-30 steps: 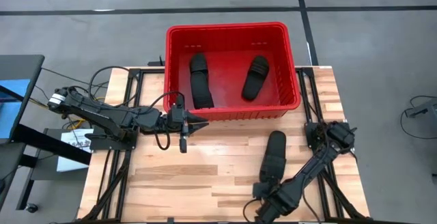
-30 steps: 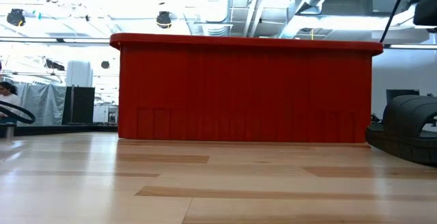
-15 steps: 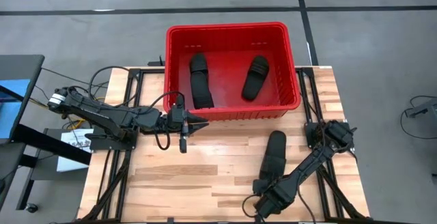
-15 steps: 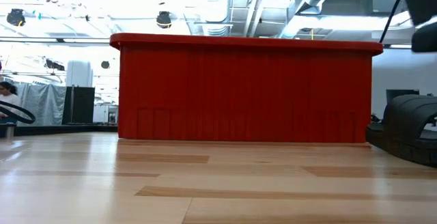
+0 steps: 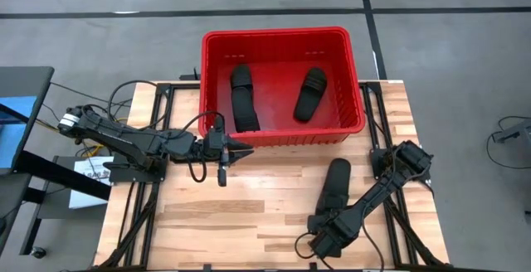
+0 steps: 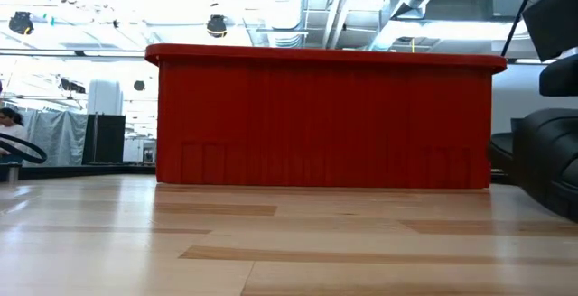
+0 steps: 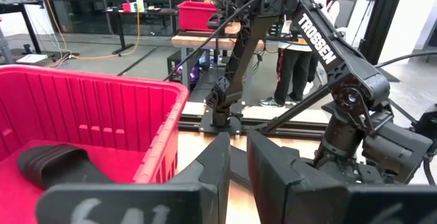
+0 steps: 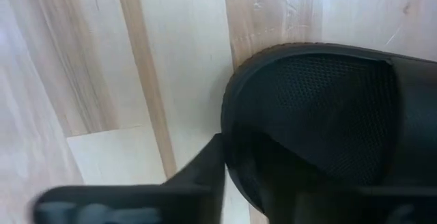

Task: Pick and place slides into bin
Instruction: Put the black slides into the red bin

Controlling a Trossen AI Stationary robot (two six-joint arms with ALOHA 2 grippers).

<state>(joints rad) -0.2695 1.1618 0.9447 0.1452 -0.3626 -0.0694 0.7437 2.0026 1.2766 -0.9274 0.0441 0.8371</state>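
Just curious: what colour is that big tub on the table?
Red. The bin shows best in the high view.

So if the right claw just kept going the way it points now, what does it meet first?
Probably the black slide lying on the table. The right claw sits at the slide's near end, pointing almost straight down; one finger is beside the sole's edge.

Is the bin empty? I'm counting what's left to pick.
No: the high view shows two slides already lying inside the bin.
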